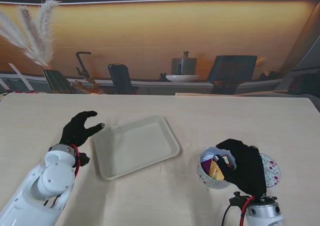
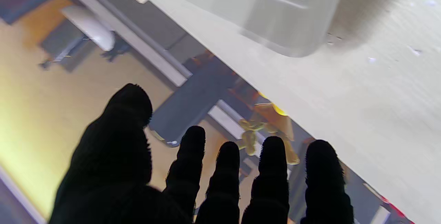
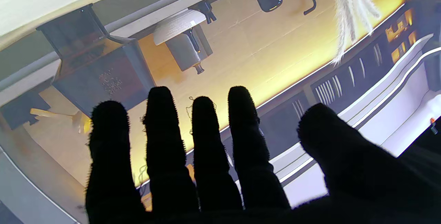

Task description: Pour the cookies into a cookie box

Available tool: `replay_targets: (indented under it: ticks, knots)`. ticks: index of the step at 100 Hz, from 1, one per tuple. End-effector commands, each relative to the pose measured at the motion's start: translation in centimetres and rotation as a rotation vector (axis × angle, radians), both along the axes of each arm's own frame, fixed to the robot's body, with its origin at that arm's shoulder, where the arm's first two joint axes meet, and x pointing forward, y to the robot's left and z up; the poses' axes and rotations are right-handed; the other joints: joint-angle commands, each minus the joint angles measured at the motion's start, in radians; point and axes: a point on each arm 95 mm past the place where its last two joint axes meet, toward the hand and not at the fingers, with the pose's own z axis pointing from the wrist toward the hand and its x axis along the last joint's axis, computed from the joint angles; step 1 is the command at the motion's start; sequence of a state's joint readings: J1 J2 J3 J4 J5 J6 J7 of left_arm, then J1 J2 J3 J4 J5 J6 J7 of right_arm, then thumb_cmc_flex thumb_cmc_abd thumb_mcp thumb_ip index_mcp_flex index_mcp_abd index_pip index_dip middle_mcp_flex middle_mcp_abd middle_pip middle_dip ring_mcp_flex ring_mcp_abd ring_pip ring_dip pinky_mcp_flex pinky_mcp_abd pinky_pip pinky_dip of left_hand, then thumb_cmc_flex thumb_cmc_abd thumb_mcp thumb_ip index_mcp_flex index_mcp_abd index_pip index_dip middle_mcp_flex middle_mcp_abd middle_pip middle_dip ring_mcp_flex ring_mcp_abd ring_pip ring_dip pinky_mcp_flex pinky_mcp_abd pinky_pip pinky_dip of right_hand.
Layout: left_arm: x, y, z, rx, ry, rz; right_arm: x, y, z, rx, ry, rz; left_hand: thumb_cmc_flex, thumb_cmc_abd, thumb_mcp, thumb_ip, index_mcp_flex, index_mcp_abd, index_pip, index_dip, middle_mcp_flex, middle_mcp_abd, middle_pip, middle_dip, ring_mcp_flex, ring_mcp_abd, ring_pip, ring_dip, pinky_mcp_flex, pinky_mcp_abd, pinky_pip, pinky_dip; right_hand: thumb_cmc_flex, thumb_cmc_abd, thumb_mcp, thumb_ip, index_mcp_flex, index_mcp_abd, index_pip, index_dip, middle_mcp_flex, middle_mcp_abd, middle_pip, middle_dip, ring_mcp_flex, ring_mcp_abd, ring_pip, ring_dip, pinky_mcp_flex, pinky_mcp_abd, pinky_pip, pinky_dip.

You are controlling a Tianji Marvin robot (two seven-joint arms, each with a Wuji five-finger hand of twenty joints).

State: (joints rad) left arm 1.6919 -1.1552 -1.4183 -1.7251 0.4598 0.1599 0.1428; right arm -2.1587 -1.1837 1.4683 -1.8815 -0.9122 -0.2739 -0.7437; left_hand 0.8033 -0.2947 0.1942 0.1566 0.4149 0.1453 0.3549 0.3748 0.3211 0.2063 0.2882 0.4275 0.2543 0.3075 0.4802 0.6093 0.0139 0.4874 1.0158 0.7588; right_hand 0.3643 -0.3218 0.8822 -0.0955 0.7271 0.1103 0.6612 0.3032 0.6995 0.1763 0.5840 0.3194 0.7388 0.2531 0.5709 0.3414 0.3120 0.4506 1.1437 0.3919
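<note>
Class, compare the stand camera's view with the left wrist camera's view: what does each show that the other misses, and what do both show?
Only the stand view shows the right hand over the dotted tin holding yellow packets, and the whole tray. Only the left wrist view shows the left hand's fingertips spread with nothing between them. Both show the left hand, the tray's corner and the table.

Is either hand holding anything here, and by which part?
The left hand is open, holding nothing. The right hand is over the polka-dot tin, also holding nothing.
</note>
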Motion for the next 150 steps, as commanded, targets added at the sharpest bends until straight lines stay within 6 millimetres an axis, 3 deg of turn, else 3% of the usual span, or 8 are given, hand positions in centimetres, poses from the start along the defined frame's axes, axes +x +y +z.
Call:
replay_targets:
  ticks: [1, 35, 62, 86, 117, 150]
  knots:
    - [-1.5, -0.7, -0.4, 0.019, 0.021, -0.043, -0.3, -0.1, 1.1, -0.028, -0.016, 0.022, 0.016, 0.047, -0.026, -0.042, -0.017, -0.018, -0.027, 0.008, -0.018, -0.026, -0.031, 0.016, -0.028, -0.038, -0.033, -0.009, -0.030, -0.037, -0.076, -0.034, -0.021, -0.016, -0.012, 0.026, 0.002, -0.005, -0.019, -0.009, 0.003, -0.006, -0.005, -0.003, -0.021, 0.027, -0.004, 0.004, -0.015, 0.020, 0.002, 0.000]
    - [-7.1, -2.1, -0.2, 0.040, -0.068, -0.268, -1.0, -2.8, 4.4, -0.197, -0.006, 0.026, 0.011, 0.061, -0.052, -0.045, -0.017, -0.029, -0.049, 0.010, 0.004, -0.033, -0.060, 0.006, -0.006, -0.048, -0.082, -0.039, -0.038, -0.049, -0.197, -0.068, -0.033, -0.039, -0.018, 0.024, -0.010, -0.009, -0.037, -0.016, -0.004, -0.016, -0.018, -0.008, -0.025, 0.014, -0.019, -0.003, -0.017, 0.020, 0.000, 0.001]
    - [-10.1, -3.1, -1.0, 0.043, -0.082, -0.376, -0.7, -5.4, 4.9, -0.297, 0.069, 0.006, 0.011, 0.065, -0.061, -0.045, -0.013, -0.035, -0.058, 0.010, 0.015, -0.036, -0.073, 0.001, 0.000, -0.053, -0.098, -0.047, -0.037, -0.053, -0.217, -0.072, -0.049, -0.071, -0.027, 0.020, -0.069, -0.021, -0.069, -0.032, -0.085, -0.038, -0.048, -0.017, -0.083, -0.017, -0.066, -0.020, -0.039, 0.016, -0.024, -0.002]
    - [-11.7, -4.1, -1.7, 0.024, -0.077, -0.435, 0.6, -7.6, 4.0, -0.369, 0.187, -0.031, 0.015, 0.071, -0.068, -0.044, -0.013, -0.035, -0.065, 0.009, 0.014, -0.037, -0.081, -0.005, 0.000, -0.059, -0.113, -0.056, -0.037, -0.061, -0.244, -0.080, -0.057, -0.072, -0.068, 0.021, -0.185, -0.038, -0.093, -0.064, -0.265, -0.067, -0.066, -0.021, -0.202, -0.056, -0.140, -0.046, -0.093, -0.003, -0.083, 0.004]
    - [-13.0, -4.6, -2.3, 0.026, -0.065, -0.498, 2.3, -10.1, 2.2, -0.448, 0.310, -0.090, 0.016, 0.072, -0.075, -0.044, -0.019, -0.037, -0.070, 0.009, 0.010, -0.040, -0.085, -0.006, -0.004, -0.066, -0.125, -0.063, -0.036, -0.065, -0.265, -0.084, -0.070, -0.062, -0.124, 0.028, -0.390, -0.062, -0.076, -0.095, -0.517, -0.109, -0.017, -0.018, -0.356, -0.100, -0.182, -0.061, -0.187, -0.044, -0.181, 0.001]
    - [-13.7, -4.5, -2.2, 0.064, -0.046, -0.544, 4.0, -12.8, -1.1, -0.436, 0.494, -0.193, -0.015, 0.053, -0.116, -0.063, -0.062, -0.043, -0.099, 0.000, -0.018, -0.053, -0.103, -0.012, -0.022, -0.085, -0.159, -0.078, -0.048, -0.077, -0.331, -0.096, -0.058, -0.065, -0.187, 0.036, -0.550, -0.073, -0.060, -0.137, -0.524, -0.133, -0.288, -0.145, -0.498, -0.144, -0.209, -0.079, -0.281, -0.101, -0.292, 0.010]
